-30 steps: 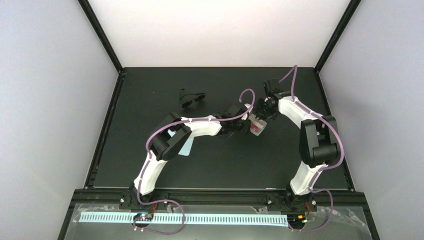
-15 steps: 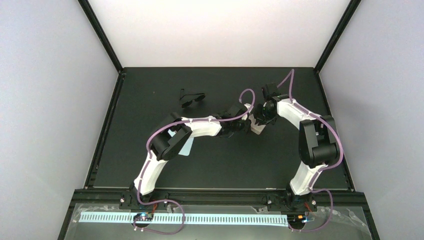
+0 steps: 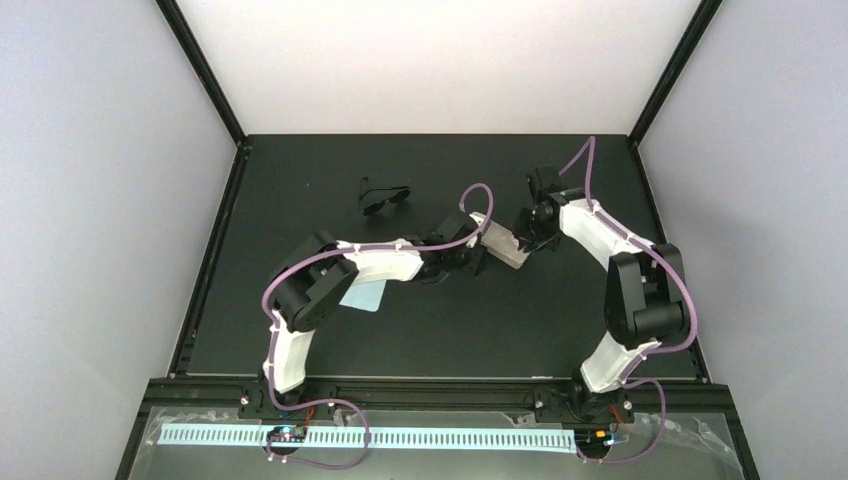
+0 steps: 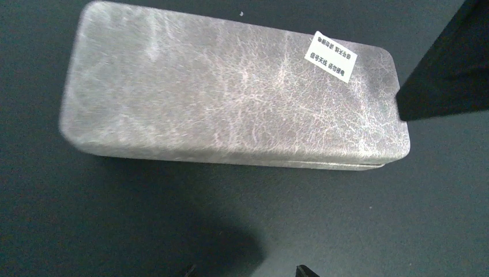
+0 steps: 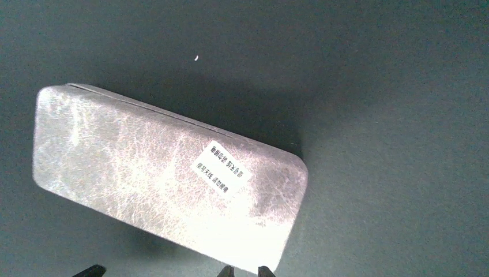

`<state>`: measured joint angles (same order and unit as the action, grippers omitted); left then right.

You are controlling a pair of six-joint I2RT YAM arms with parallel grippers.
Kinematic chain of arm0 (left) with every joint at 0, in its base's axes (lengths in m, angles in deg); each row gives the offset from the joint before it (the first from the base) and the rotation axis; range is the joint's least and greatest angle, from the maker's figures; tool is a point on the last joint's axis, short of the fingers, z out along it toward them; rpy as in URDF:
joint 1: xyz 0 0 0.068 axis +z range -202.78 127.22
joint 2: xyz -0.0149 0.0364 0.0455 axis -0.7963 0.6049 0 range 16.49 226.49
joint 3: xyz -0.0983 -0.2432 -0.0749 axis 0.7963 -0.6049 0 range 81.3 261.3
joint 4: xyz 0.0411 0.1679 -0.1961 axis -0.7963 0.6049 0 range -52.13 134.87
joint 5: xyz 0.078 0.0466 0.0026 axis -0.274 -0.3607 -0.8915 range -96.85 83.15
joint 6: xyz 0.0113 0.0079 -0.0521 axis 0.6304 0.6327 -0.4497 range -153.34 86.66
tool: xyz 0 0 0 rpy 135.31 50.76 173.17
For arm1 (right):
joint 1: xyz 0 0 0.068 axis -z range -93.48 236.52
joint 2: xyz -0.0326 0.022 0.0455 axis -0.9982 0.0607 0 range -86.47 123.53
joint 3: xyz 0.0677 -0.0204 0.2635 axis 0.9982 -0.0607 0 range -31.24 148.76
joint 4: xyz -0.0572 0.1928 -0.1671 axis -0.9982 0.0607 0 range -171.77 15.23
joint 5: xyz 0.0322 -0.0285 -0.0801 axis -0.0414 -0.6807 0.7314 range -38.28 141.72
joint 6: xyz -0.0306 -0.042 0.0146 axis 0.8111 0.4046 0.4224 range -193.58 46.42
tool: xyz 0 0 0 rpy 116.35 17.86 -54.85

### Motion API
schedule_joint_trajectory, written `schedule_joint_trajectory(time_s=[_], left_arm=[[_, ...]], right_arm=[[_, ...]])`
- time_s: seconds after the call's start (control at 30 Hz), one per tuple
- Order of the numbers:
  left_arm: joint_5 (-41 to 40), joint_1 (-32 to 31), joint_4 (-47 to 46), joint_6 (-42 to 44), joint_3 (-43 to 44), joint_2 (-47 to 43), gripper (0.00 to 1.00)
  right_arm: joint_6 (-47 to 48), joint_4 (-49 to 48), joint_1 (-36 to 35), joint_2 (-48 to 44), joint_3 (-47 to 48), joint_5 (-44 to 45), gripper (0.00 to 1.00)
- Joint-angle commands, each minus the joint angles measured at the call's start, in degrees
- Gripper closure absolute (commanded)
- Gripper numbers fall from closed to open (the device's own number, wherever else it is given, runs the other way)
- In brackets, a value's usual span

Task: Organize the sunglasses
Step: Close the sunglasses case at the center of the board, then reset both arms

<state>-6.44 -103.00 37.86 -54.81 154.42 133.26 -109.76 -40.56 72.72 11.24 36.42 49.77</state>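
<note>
White arms (image 3: 385,262) close over silver case (image 3: 503,247)

Both arms wore white moulded shell segments, the left arm (image 3: 385,262) and the right arm (image 3: 598,228), joined by bulky black joint housings (image 3: 305,295). A thin purple cable (image 3: 478,186) looped along each. The left gripper (image 4: 245,270) and right gripper (image 5: 173,270) showed black fingertips.
</note>
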Motion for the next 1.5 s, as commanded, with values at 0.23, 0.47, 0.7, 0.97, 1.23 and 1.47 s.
schedule_joint_trajectory(time_s=[0.23, 0.47, 0.7, 0.97, 1.23, 1.47], left_arm=[[-6.28, 0.38, 1.66, 1.13, -7.13, -15.1, 0.47], [-9.06, 1.24, 5.7, 2.1, -12.39, -25.22, 0.41], [-12.4, 3.69, 12.75, 1.62, -16.8, -34.82, 0.28], [-11.49, 11.02, 18.86, 2.72, -19.16, -41.25, 0.13], [-11.63, 18.39, 25.17, 2.37, -17.36, -40.76, 0.08], [-11.3, 22.54, 30.53, 0.39, -19.96, -44.61, 0.09]], right_arm=[[-4.4, 2.16, -0.13, -11.15, -1.13, 3.93, 0.87], [-5.44, 1.38, -0.2, -17.87, -2.76, 3.56, 0.75], [-5.67, 0.39, -0.17, -23.21, -5.51, 3.58, 0.46], [-5.64, 0.57, -0.17, -26.9, -9.08, 3.65, 0.22], [-4.75, 2.26, -0.17, -28.35, -9.91, 3.89, 0.16], [-3.01, 3.27, -0.2, -28.73, -9.93, 3.9, 0.15]])
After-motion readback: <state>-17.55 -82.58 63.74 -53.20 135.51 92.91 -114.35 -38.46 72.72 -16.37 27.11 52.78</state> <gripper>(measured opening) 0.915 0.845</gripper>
